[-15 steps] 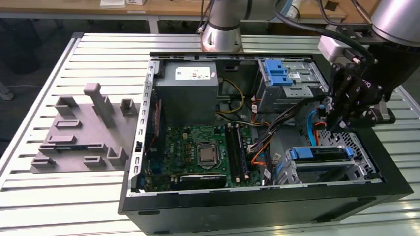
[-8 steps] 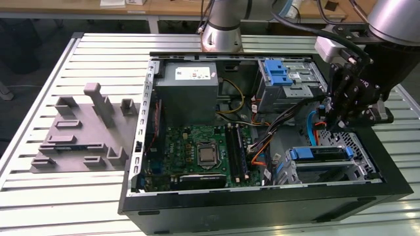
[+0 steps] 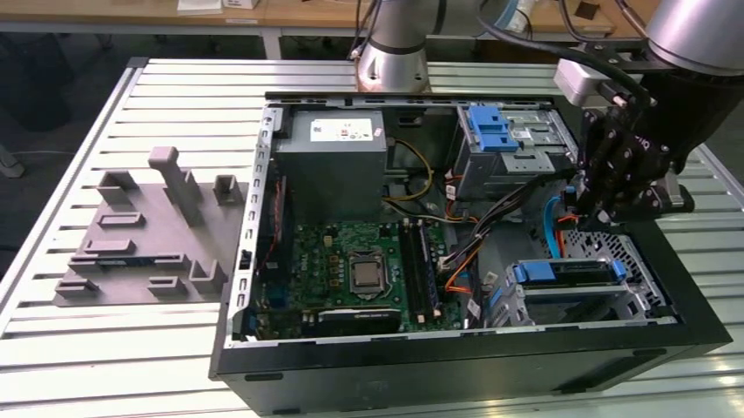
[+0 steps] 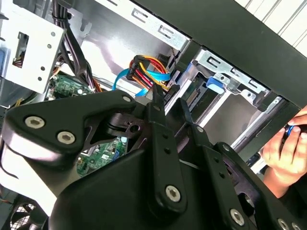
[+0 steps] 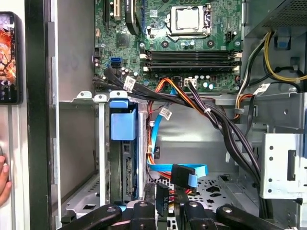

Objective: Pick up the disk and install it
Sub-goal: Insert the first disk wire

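A: Ext. view?
B: Gripper is seen over the open PC case, above the metal bay w/ the disk seated in it, blue handle up.

A: 2nd wrist view?
B: Fingers are seen close together, nothing clamped; blue handle is seen in the bay. A hand is seen outside the case.

A: 1st wrist view?
B: Disk is seen slotted in the bay beside SATA cables; motherboard beyond.

From my seat, the disk sits edge-on in its metal bay, so I can't see its label. A hand is cut off by the frame edge. The gripper linkage hides much of the motherboard.
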You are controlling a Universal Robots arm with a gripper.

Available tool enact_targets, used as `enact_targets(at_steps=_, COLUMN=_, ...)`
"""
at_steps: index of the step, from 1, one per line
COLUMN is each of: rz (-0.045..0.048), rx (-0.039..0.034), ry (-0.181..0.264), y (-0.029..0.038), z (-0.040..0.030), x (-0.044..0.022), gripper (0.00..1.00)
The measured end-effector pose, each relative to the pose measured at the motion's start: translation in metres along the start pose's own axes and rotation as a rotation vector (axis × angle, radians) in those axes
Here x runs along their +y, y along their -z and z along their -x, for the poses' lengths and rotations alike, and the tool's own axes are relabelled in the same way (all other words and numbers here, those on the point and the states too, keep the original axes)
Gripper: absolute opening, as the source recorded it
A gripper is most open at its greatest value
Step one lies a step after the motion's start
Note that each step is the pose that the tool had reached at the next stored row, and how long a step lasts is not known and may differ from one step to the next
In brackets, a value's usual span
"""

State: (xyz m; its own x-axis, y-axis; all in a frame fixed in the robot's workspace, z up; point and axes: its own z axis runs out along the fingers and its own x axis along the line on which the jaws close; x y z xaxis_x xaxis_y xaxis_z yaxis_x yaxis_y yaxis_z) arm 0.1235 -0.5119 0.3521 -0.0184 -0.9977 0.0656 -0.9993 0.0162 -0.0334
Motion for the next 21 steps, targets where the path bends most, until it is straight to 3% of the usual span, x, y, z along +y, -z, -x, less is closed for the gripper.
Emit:
enact_targets(at_steps=4, rz=-0.0014, rx=0.0125, ry=0.000, y=-0.0006, z=0.0001, x=0.0000, gripper=0.28)
enact_targets(at_steps=5, rz=-0.0017, rx=0.0163, ry=0.000, y=-0.0008, z=0.0001, x=0.0000, gripper=0.22)
enact_targets(at_steps=8, rz=-0.0021, rx=0.0284, ry=0.000, y=-0.0013, z=0.0001, x=-0.0004, gripper=0.16)
enact_targets(at_steps=14, rz=0.0024, rx=0.0296, ry=-0.001, y=-0.0019, z=-0.0018, x=-0.0045, gripper=0.16)
enact_targets(at_steps=21, rz=0.0024, rx=0.0295, ry=-0.001, y=-0.0044, z=-0.0169, x=-0.0028, gripper=0.16)
